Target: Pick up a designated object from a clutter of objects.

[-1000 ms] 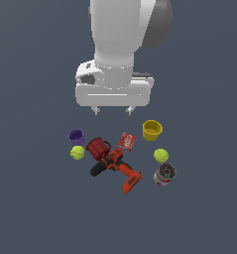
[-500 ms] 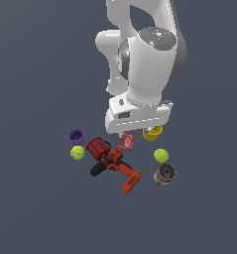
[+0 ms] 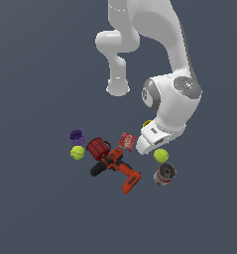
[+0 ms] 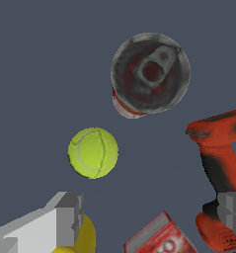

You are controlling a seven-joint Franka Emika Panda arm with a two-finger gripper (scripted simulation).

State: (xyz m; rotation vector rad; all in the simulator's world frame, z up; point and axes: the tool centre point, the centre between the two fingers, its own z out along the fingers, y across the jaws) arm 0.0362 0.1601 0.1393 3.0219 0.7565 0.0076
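Exterior view: white arm bent down over dark grey tabletop [image 3: 35, 208], wrist housing low at the exterior view's right side of the clutter. End effector [image 3: 146, 144] mostly hidden behind its own housing here, hanging just above the items.

Tennis ball [image 3: 161, 156], yellow-green with pale seams: on the tabletop at about 4 o'clock from the end effector, just beside it, not touched. Silver can [image 3: 164, 174]: at 6 o'clock from that ball, close to it. Yellow cup [image 3: 147, 123]: only a sliver seen, behind the wrist housing. Red box [image 3: 127, 140]: at 9 o'clock from the end effector, tilted. Dark red mug [image 3: 97, 147]: at 9 o'clock from the box. Power drill [image 3: 116, 168], orange and black: lying flat below mug and box, toward 6 o'clock. Purple cup [image 3: 76, 136]: at the clutter's 9 o'clock edge. Second yellow-green ball [image 3: 77, 153]: directly at 6 o'clock from the purple cup, well apart from the first ball.

Wrist view: two grey fingers [image 4: 69, 218] set wide apart, nothing between them. Tennis ball [image 4: 93, 152] free on the surface, apart from both fingers. Silver can [image 4: 150, 73] seen from above, pull tab visible. Drill [image 4: 219, 163] beside one finger, red box [image 4: 161, 238] between the fingers, yellow cup [image 4: 85, 236] partly behind the other finger.
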